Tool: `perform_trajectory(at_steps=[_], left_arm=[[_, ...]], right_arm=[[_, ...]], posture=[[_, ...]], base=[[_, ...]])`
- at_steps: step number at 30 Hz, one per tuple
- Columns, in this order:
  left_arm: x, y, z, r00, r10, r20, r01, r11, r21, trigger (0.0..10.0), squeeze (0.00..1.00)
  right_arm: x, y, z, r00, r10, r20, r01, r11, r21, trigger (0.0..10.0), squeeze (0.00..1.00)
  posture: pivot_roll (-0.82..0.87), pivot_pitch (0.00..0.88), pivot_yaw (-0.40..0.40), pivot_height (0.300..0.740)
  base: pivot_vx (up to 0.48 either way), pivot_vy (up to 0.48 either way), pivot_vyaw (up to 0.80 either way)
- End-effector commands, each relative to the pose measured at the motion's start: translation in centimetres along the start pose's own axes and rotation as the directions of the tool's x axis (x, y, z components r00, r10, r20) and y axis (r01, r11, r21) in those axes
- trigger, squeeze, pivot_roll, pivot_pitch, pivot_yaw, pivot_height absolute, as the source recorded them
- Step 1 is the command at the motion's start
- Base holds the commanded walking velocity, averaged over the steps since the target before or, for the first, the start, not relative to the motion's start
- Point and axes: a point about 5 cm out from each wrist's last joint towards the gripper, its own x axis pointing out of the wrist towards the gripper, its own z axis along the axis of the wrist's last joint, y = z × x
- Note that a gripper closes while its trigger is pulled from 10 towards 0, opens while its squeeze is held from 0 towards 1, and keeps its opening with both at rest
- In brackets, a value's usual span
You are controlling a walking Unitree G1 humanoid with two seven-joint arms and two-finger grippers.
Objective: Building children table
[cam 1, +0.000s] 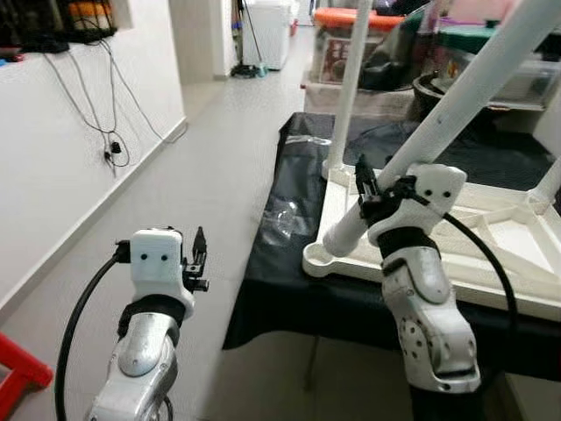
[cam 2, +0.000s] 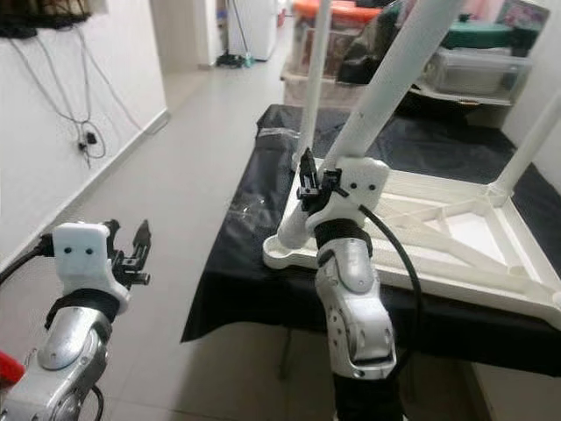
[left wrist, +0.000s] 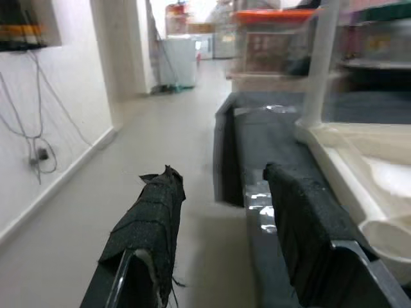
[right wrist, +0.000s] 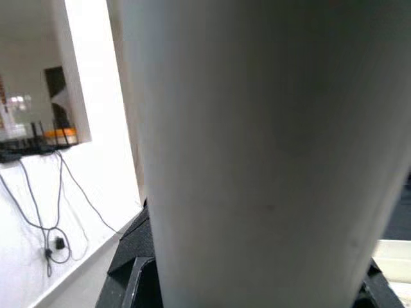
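One white plastic table leg (cam 1: 456,96) is clenched by the right gripper (cam 1: 370,195), tilted toward the upturned white tabletop's (cam 1: 491,254) corner socket; the left gripper (cam 1: 196,260) waits released.

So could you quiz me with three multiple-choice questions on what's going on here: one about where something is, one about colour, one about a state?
1. Where does the upside-down table top lie?
A. on a black-draped surface
B. on bare floor
C. against the wall

2. What colour is the table leg in the right tool?
A. red
B. white
C. black

3. How is the left tool?
A. shut on a leg
B. holding a cable
C. open, holding nothing

Answers: 1 A, the black cover shows under its rim. 2 B, the tilted leg is white. 3 C, its fingers stand apart over the floor.
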Motion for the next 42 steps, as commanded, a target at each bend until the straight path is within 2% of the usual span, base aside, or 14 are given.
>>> perform_trajectory(at_steps=[1, 16, 20, 29, 38, 42], left_arm=[[-0.2, 1.1, -0.1, 0.998, 0.055, -0.008, -0.054, 0.998, 0.021, 10.0, 0.00], [-0.2, 1.2, 0.0, 0.998, 0.062, -0.008, -0.062, 0.998, 0.011, 10.0, 0.00], [-0.4, 0.5, 0.0, 0.999, 0.030, -0.013, -0.030, 0.999, -0.020, 10.0, 0.00], [-0.7, -0.2, 0.3, 1.000, 0.015, -0.011, -0.015, 0.999, -0.034, 10.0, 0.00], [-0.6, 0.3, 0.6, 0.999, 0.037, 0.005, -0.037, 0.999, 0.000, 10.0, 0.00], [-0.5, 0.3, 0.6, 0.999, 0.032, 0.001, -0.032, 0.999, 0.007, 10.0, 0.00]], right_arm=[[0.3, 1.9, 0.6, 0.997, 0.070, 0.034, -0.071, 0.996, 0.048, 10.0, 0.00], [1.4, 1.6, 1.0, 0.996, 0.079, 0.050, -0.082, 0.995, 0.051, 10.0, 0.00], [2.1, 1.3, 0.9, 0.995, 0.091, 0.048, -0.093, 0.995, 0.038, 10.0, 0.00], [3.4, 1.2, 0.2, 0.989, 0.144, 0.016, -0.145, 0.989, 0.031, 10.0, 0.00], [2.8, 2.0, 0.2, 0.986, 0.167, 0.031, -0.168, 0.985, 0.039, 10.0, 0.00], [1.8, 3.0, -0.5, 0.983, 0.183, 0.009, -0.183, 0.980, 0.073, 10.0, 0.00]], posture=[[0.06, 0.000, -0.044, 0.740], [0.06, 0.004, -0.050, 0.740], [0.07, 0.014, -0.055, 0.740], [0.07, 0.048, -0.060, 0.740], [0.08, 0.058, -0.061, 0.740], [0.07, 0.054, -0.056, 0.740]], base=[[0.000, 0.000, 0.00], [0.000, 0.000, 0.00], [0.000, 0.000, 0.00], [0.000, 0.000, 0.00], [0.080, 0.000, 0.00], [0.252, 0.000, 0.00]])
